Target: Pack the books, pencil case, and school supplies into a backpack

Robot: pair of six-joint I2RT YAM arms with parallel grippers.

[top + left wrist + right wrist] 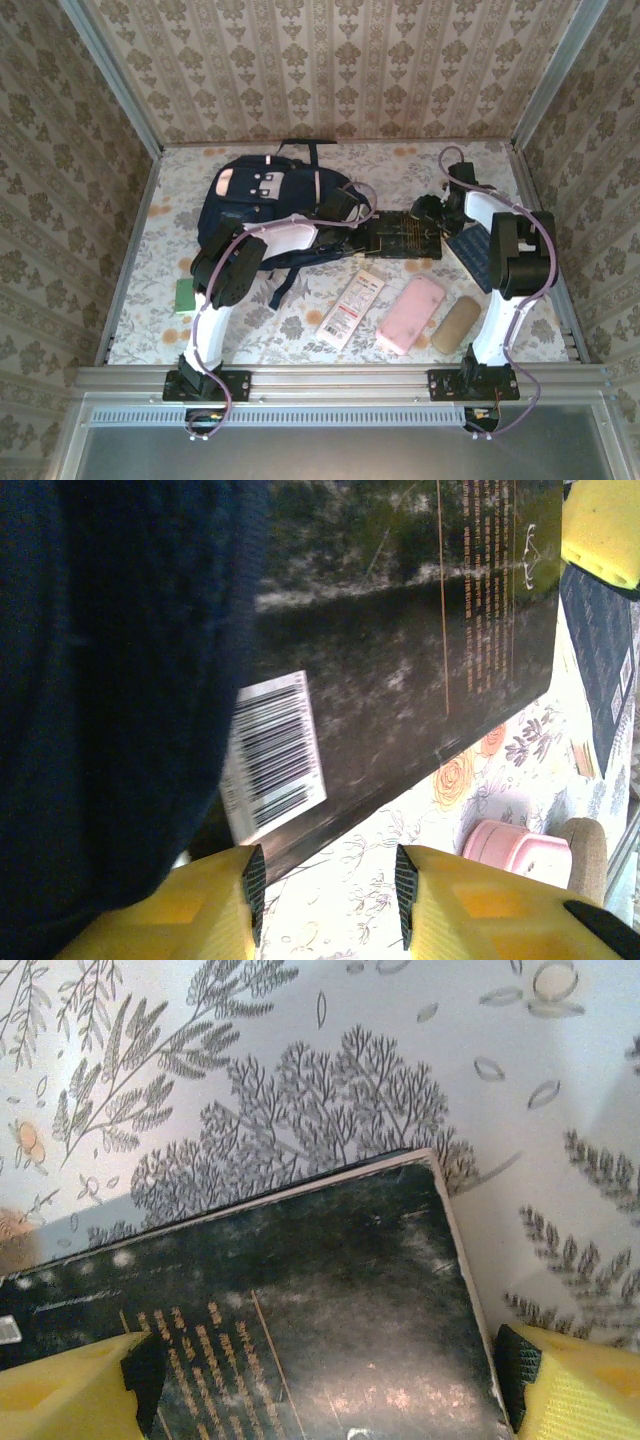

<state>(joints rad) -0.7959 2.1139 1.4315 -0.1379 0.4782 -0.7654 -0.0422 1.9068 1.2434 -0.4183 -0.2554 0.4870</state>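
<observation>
Placement: black glossy book with gold print and a white barcode label (403, 237) lies flat on the floral-print table cover (160, 235) between the two grippers, one short end toward the large navy blue fabric backpack with pale stripes (262, 195); judged as the feed-in step for this book, lined up to slide endwise into the bag; left gripper (325, 880) sits low beside the backpack fabric, jaws parted with bare table cover between them, holding nothing; probably stationed to keep the opening lifted or to guide the book's edge, which passes just above its fingertips in the wrist view; right gripper (325, 1370) is at the book's far corner, jaws spread wide, one finger over the cover and the other just beside the edge; reads as a push posture rather than a pinch; pad-to-edge contact cannot be confirmed; waiting on the near side, apart from the bag: long flat white packet with red print (350, 308), pink rectangular soft pouch (410, 313), tan cylindrical pouch (455, 323), small green booklet (185, 295) by the left arm; larger dark navy book (470, 255) partly covered by the right forearm; hidden: the backpack opening is behind the left arm from above and a dark blur in the left wrist view; whether the book's end is inside cannot be told; gold print too small to read.
</observation>
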